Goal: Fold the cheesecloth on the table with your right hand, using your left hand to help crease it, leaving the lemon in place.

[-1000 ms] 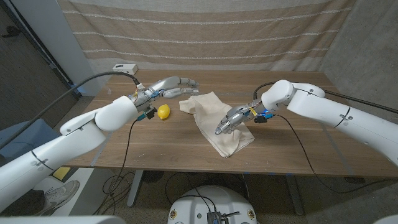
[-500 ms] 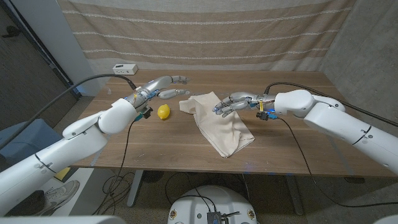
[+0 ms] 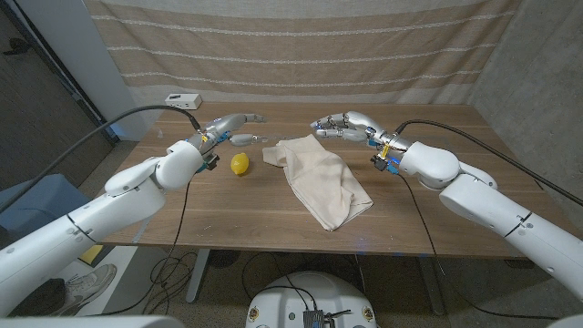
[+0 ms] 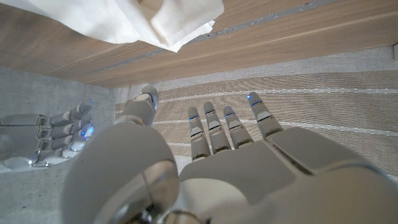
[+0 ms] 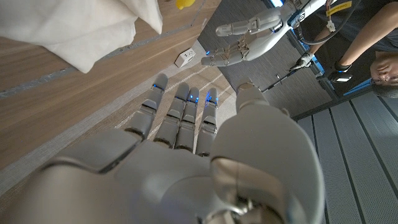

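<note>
The cream cheesecloth (image 3: 321,178) lies rumpled and partly folded in the middle of the wooden table (image 3: 228,214); its edge shows in the left wrist view (image 4: 124,22) and right wrist view (image 5: 74,31). A yellow lemon (image 3: 240,164) sits just left of the cloth, a sliver of it also in the right wrist view (image 5: 184,4). My right hand (image 3: 342,125) hovers above the cloth's far edge, fingers stretched out, holding nothing. My left hand (image 3: 239,128) is raised behind the lemon, fingers spread and empty. Each wrist view shows the other hand: the right (image 4: 46,134), the left (image 5: 249,37).
A small white box (image 3: 182,100) stands at the table's far left corner. A striped beige curtain (image 3: 301,50) hangs behind the table. A person (image 5: 373,43) is at the edge of the right wrist view. Bare wood lies right of and in front of the cloth.
My right hand has let go of the cloth and lifted from its middle up to its far edge, fingers closing partway. My left hand has drawn back to the left, away from the cloth's corner.
</note>
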Robot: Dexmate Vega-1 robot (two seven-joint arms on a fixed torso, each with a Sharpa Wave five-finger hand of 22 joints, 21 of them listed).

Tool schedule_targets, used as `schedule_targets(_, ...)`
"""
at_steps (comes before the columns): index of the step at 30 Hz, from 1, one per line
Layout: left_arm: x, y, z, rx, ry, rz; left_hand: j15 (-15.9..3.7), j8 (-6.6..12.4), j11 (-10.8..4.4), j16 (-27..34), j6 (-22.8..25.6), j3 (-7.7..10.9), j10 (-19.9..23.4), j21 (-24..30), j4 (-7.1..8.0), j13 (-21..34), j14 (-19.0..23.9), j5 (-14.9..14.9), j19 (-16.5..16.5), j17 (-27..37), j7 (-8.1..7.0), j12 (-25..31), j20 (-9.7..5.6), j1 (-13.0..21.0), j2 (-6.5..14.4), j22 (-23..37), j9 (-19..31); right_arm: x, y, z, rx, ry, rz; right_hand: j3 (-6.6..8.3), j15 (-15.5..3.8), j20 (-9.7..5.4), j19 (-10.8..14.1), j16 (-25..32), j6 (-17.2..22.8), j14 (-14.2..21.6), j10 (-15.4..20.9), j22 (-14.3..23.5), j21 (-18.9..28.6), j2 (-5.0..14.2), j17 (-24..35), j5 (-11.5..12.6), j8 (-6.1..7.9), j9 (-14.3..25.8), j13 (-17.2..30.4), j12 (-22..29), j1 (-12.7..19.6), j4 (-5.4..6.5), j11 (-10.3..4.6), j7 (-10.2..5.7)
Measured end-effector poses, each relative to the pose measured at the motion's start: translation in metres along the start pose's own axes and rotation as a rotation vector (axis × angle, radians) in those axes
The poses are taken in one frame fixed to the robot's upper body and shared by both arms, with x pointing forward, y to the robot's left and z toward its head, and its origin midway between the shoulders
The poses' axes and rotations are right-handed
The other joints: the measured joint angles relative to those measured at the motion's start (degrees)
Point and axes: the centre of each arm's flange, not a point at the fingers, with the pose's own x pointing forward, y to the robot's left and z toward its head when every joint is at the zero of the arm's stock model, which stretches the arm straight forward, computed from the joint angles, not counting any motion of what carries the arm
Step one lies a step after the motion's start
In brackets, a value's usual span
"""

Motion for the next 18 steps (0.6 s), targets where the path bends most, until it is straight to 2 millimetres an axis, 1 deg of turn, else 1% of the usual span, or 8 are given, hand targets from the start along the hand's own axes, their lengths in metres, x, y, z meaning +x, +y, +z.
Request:
schedule_targets(2, 0.006, -0.001, -0.006, 0.054, 0.039, -0.016, 0.00, 0.31, -0.28, 0.00, 0.45, 0.00, -0.30, 0.00, 0.00, 0.00, 0.00, 0.00, 0.00, 0.00, -0.45, 0.00, 0.00, 0.43, -0.03, 0.00, 0.00, 0.000, 0.001, -0.005, 0.018, -0.010, -0.026, 0.00, 0.00, 0.00, 0.00, 0.00, 0.12, 0.00, 0.00, 0.00, 0.00, 0.00, 0.00, 0.00, 0.00, 0.00, 0.00, 0.00, 0.00, 0.00, 0.00, -0.12)
schedule_targets(5, 0.012, -0.002, -0.005, 0.063, 0.038, -0.020, 0.32, 0.40, -0.28, 0.00, 1.44, -0.22, -0.30, 0.00, -0.22, 0.00, -0.31, 0.00, 0.00, 0.00, -0.33, 0.00, 0.00, 1.49, 0.00, 0.00, 0.00, 0.000, 0.000, -0.003, 0.017, -0.029, -0.036, 0.00, 0.00, 0.00, 0.00, 0.00, 0.51, 0.00, 0.32, 0.00, 0.00, 0.00, 0.00, 0.00, 0.00, -0.03, 0.00, 0.00, 0.00, 0.00, -0.31, -0.10)
schedule_targets(7, 0.017, -0.002, -0.007, 0.108, 0.061, -0.034, 0.34, 0.75, -0.28, 0.00, 1.67, -0.22, -0.30, 0.00, -0.22, 0.00, -0.77, 0.00, 0.00, 0.00, -0.24, 0.26, 0.00, 2.14, 0.01, 0.11, 0.00, -0.001, 0.000, -0.005, 0.026, -0.037, -0.050, 0.00, 0.01, 0.15, -0.15, 0.00, 0.51, 0.00, 0.32, 0.00, 0.00, 0.00, 0.00, -0.21, 0.00, -0.26, -0.11, 0.00, 0.00, 0.00, -0.31, -0.10)
schedule_targets(9, 0.023, -0.004, -0.007, 0.126, 0.066, -0.043, 0.41, 0.76, -0.59, 0.00, 2.30, -0.46, -0.61, 0.00, 0.02, 0.00, -1.03, 0.00, 0.01, 0.00, -0.44, 0.27, 0.00, 2.15, 0.05, 0.16, 0.00, -0.002, -0.001, -0.005, 0.028, -0.046, -0.058, 0.00, 0.00, 0.23, -0.23, 0.00, 0.51, -0.01, 0.32, 0.00, 0.00, 0.00, 0.00, -0.21, 0.00, -0.28, -0.27, 0.00, 0.00, 0.00, -0.31, -0.10)
schedule_targets(11, 0.030, -0.005, -0.007, 0.158, 0.077, -0.063, 0.46, 0.76, -0.30, 0.00, 2.47, -0.47, -0.91, 0.00, 0.02, 0.26, -1.87, 0.00, 0.01, 0.00, -0.43, 0.27, 0.00, 2.89, -0.10, 0.16, 0.00, -0.003, -0.002, -0.005, 0.032, -0.054, -0.067, 0.00, -0.21, 0.23, -0.23, 0.00, 0.50, -0.22, 0.32, 0.00, 0.00, 0.00, 0.00, -0.21, 0.00, -0.28, -0.26, 0.00, 0.00, 0.00, -0.31, -0.10)
schedule_targets(13, 0.036, -0.006, -0.006, 0.171, 0.079, -0.074, 0.63, 0.76, -0.44, 0.00, 2.60, -0.69, -1.37, -0.27, 0.25, 0.27, -2.05, 0.00, 0.01, 0.00, -0.55, 0.27, 0.00, 2.91, -0.11, 0.16, 0.00, -0.003, -0.002, -0.005, 0.032, -0.061, -0.072, 0.00, -0.21, 0.23, -0.23, 0.00, 0.51, -0.22, 0.32, 0.00, 0.00, 0.00, 0.00, -0.32, 0.00, -0.28, -0.27, -0.11, 0.00, 0.00, -0.31, -0.10)
schedule_targets(14, 0.039, -0.006, -0.005, 0.187, 0.085, -0.088, 0.71, 0.76, -0.15, 0.00, 2.60, -0.92, -1.66, -0.38, 0.36, 0.27, -2.47, 0.23, -0.20, 0.00, -0.55, 0.27, -0.21, 3.20, -0.38, 0.16, 0.00, -0.004, -0.003, -0.005, 0.033, -0.064, -0.076, 0.00, -0.21, 0.23, -0.23, 0.00, 0.50, -0.23, 0.32, 0.00, 0.00, 0.00, 0.00, -0.43, 0.00, -0.28, -0.26, -0.27, 0.00, 0.00, -0.31, -0.10)
schedule_targets(18, 0.050, -0.009, -0.003, 0.223, 0.094, -0.123, 1.08, 0.76, 0.12, 0.00, 3.21, -1.63, -2.54, -0.39, 0.61, 0.26, -3.55, 0.25, -0.53, -0.01, 0.06, 0.26, -0.54, 3.81, -0.54, 0.15, -0.01, -0.005, -0.004, -0.004, 0.034, -0.074, -0.082, 0.00, -0.21, 0.24, -0.25, 0.00, 0.50, -0.23, 0.32, 0.01, -0.01, -0.18, 0.00, -0.43, -0.28, -0.28, -0.26, -0.29, -0.19, 0.00, -0.31, -0.10)
